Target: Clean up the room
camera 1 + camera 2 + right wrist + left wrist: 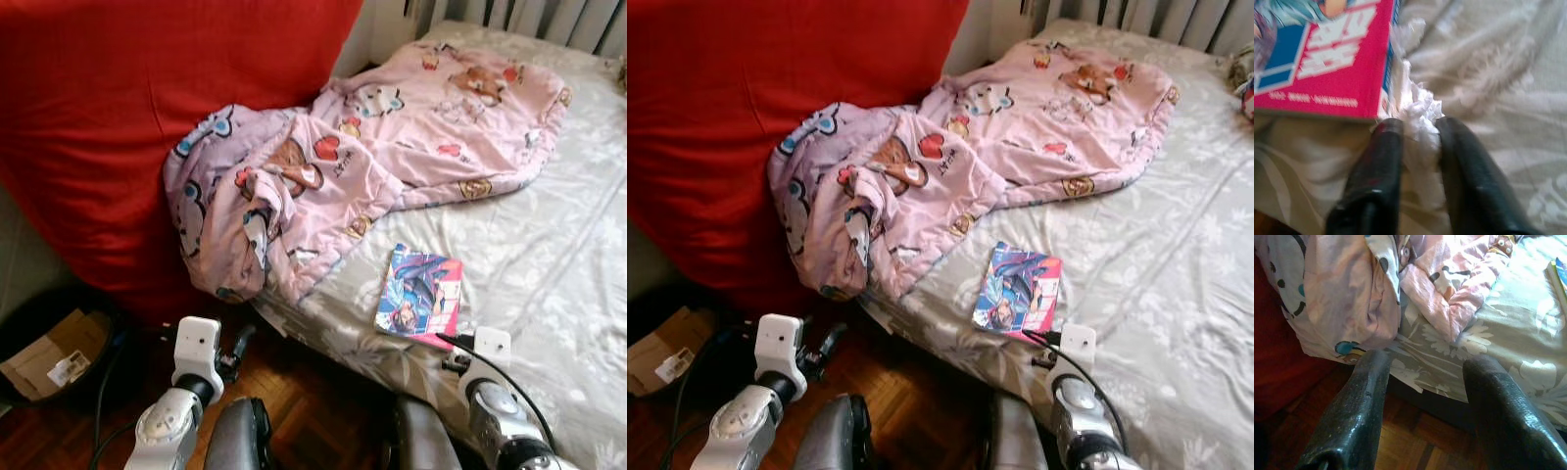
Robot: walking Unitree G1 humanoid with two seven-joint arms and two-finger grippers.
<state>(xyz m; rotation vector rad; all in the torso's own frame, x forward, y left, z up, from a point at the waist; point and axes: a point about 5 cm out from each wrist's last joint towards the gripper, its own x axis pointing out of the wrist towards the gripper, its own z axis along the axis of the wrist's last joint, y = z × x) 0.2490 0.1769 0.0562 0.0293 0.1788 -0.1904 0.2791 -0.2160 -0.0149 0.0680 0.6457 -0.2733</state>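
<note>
Grey floral bedsheet (549, 264) covers the bed, with a rumpled pink cartoon-print quilt (372, 166) heaped toward a big red cushion (118, 127). Near the bed's front edge lies a flat pink-and-blue comic book (419, 296), its long axis running away from the robot. The right gripper (1418, 129) is much the nearer one, just beside the book's near corner; its 2 fingers stand narrowly apart, pinching what looks like a crumpled white tissue (1418, 110) touching the book's edge, though blur leaves this unsure. The left gripper (1422, 362) hangs wide open and empty over the bed's edge below the quilt.
</note>
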